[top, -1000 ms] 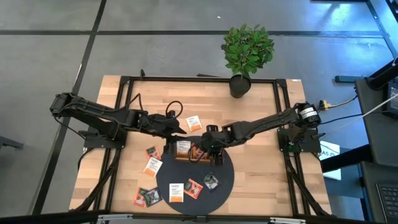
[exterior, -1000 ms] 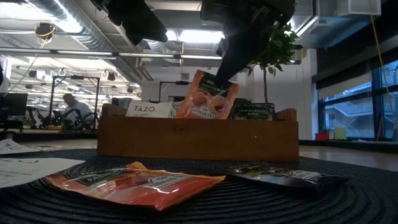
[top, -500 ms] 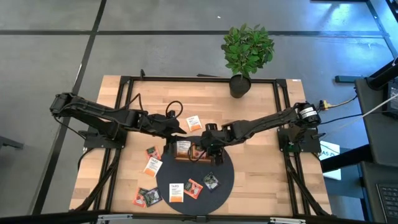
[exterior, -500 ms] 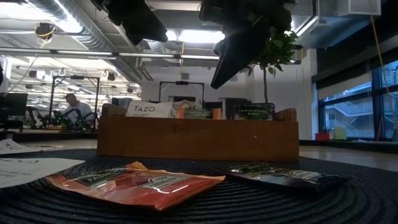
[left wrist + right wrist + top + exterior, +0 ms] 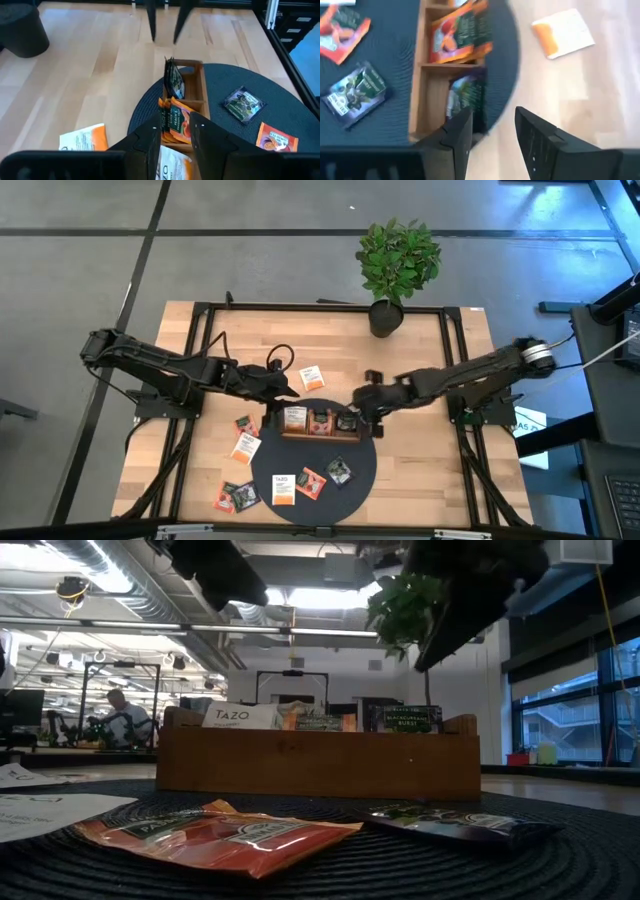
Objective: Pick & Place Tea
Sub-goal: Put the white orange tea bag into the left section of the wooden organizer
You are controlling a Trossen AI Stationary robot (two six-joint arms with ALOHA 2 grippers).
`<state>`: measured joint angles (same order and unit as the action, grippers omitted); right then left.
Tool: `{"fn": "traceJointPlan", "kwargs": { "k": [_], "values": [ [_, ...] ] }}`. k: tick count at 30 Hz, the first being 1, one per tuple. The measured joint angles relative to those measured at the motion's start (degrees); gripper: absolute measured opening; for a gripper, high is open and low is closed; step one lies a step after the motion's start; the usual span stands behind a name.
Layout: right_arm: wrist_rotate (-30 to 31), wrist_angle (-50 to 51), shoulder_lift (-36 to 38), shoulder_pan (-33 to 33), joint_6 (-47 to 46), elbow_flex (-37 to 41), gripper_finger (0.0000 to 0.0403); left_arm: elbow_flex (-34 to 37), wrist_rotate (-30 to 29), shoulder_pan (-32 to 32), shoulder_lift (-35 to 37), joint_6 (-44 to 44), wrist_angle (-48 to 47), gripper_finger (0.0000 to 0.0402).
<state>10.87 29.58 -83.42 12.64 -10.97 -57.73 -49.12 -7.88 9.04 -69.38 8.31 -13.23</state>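
Claws [image 5: 365, 402]: two; loose sachets [image 5: 284, 488]: perhaps eight.

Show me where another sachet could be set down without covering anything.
Bare wood lies between the potted plant and the tray, and right of the round mat. Crowded: the tray itself, the mat's front, and the table's front left, strewn with sachets.

Bare table [image 5: 420, 340] beside plant pot [image 5: 385, 317]; tray [image 5: 320, 432] unobstructed above.

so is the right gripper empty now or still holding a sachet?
Empty. The right gripper has open fingers with nothing between them, off the tray's right end; the red sachet sits in the middle compartment.
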Motion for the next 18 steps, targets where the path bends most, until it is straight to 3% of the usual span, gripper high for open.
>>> {"fn": "traceJointPlan", "kwargs": {
  "k": [4, 7, 13, 15, 18],
  "values": [
    [2.1, -4.8, 9.4, 0.0, -2.5, 7.1, 0.0151, 0.0, -0.5, 0.0, 0.0, -0.1, 2.3, 0.0097],
    [2.2, -7.9, 14.4, 0.0, -2.2, 10.9, 0.0151, 0.0, -4.6, -0.1, 0.0, 0.8, 4.0, 0.0095],
    [2.3, -13.5, 18.1, 0.0, 1.1, 15.1, 0.0151, 0.0, -13.3, -4.1, -0.2, 8.3, -0.1, 0.009],
    [2.2, -13.4, 17.9, 0.0, 3.3, 15.3, 0.0151, 0.0, -12.1, -7.0, -1.3, 10.5, -0.5, 0.009],
    [2.3, -14.1, 17.4, -0.2, 6.4, 15.3, 0.0151, 0.0, -5.2, -11.3, -3.5, 12.0, 0.1, 0.009]
  ]
}}
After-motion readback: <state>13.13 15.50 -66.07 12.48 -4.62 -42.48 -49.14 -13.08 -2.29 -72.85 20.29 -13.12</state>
